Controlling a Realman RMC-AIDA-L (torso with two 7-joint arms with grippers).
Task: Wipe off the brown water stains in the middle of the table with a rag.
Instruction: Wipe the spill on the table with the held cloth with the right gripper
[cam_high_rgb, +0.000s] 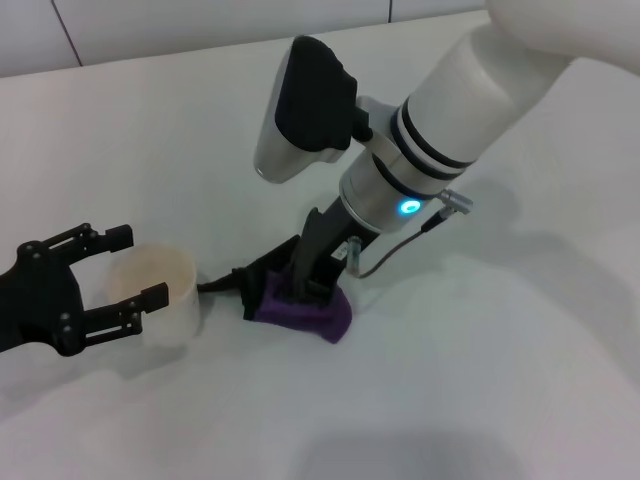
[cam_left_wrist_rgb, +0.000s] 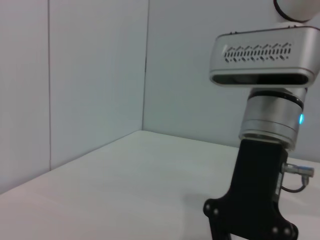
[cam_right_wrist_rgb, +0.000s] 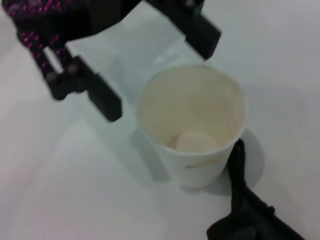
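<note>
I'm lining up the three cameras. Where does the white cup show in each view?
Head view: cup at lower left on the table, between the open left gripper's fingers.
Left wrist view: not in it.
Right wrist view: cup at centre, upright.
Shared landmark: the left gripper, beside the cup in both.

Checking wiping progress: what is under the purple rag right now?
The right gripper presses the rag onto the white table. Only bare tabletop shows around it; the rag covers whatever lies beneath, and no brown stain is visible on the table.
</note>
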